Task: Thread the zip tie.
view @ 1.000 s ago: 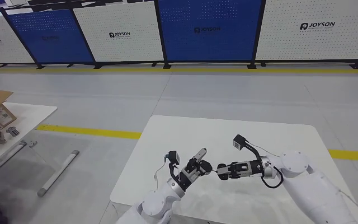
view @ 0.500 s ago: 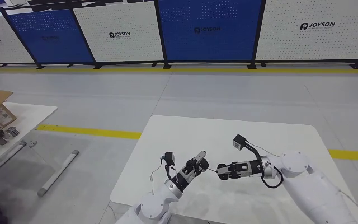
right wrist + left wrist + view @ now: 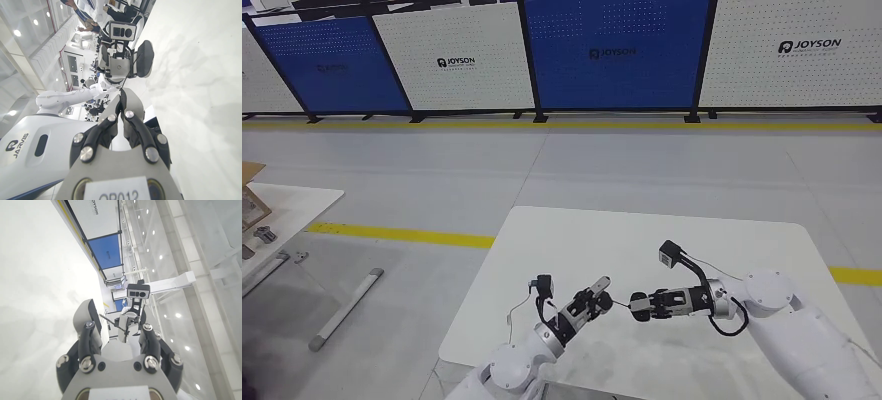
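A thin black zip tie (image 3: 620, 303) hangs in the air above the white table (image 3: 692, 240), near its front. My right gripper (image 3: 635, 303) comes in from the right and is shut on one end of it. In the right wrist view, the right gripper (image 3: 121, 92) pinches the zip tie (image 3: 128, 73), whose free part runs toward my left gripper (image 3: 124, 56). The left gripper (image 3: 602, 292) stands open, facing the right one, its pads on either side of the strip's free end. The left wrist view has the zip tie (image 3: 111, 322) between my open left gripper's (image 3: 117, 309) fingers, ahead of the right gripper (image 3: 125, 323).
The table's front-left edge (image 3: 467, 335) lies just under the left arm. A second white table (image 3: 282, 215) with small items stands far to the left, across open floor. Blue and white panels (image 3: 612, 50) close off the back.
My left arm has come down a little. The right arm with the zip tie has stayed still.
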